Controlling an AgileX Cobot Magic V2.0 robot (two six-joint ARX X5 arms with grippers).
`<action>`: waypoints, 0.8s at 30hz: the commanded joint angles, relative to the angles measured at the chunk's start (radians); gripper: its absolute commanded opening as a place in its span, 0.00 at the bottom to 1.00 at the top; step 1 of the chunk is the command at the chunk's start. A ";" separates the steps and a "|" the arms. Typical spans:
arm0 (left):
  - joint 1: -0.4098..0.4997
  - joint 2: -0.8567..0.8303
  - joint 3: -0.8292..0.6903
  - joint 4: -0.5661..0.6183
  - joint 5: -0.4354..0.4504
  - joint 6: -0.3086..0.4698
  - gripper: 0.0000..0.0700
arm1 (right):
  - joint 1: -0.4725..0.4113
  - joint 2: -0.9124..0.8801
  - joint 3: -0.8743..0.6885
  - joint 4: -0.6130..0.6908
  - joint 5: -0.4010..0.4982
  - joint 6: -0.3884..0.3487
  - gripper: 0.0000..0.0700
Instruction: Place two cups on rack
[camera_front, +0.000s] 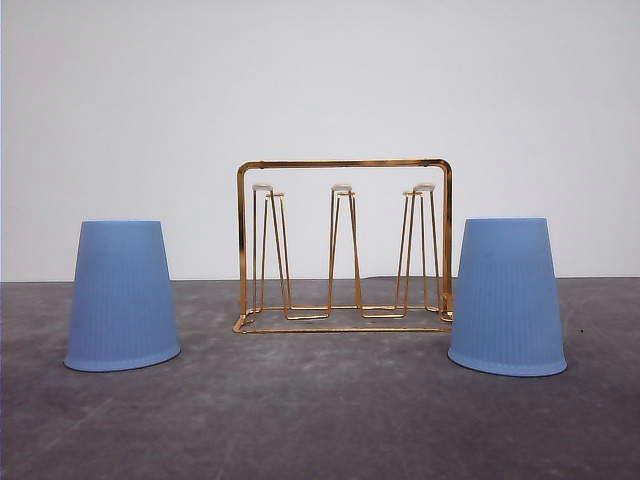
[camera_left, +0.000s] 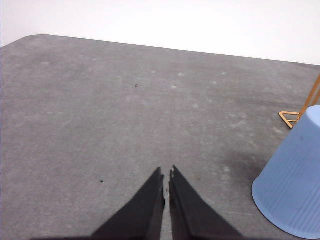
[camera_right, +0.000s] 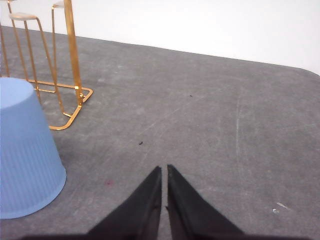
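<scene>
Left gripper (camera_left: 166, 175) and right gripper (camera_right: 164, 171) (fingertips together).

You have two light blue ribbed cups standing mouth-down on the grey surface (camera_front: 320, 420): the left cup (camera_front: 122, 296) sits well left of the rack, the right cup (camera_front: 507, 297) just beside the rack's right end. Between them, slightly farther back, stands the gold wire rack (camera_front: 343, 246), upright, its white-tipped pegs bare.
</scene>
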 joint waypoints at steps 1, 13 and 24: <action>-0.001 -0.002 -0.014 -0.004 0.000 -0.001 0.00 | -0.001 -0.001 -0.004 0.013 0.000 -0.007 0.02; -0.001 -0.002 -0.014 -0.004 0.000 -0.001 0.00 | -0.001 -0.001 -0.004 0.013 0.000 -0.007 0.02; -0.001 -0.002 -0.014 -0.004 0.000 -0.002 0.00 | -0.001 -0.001 -0.004 0.050 0.000 -0.005 0.02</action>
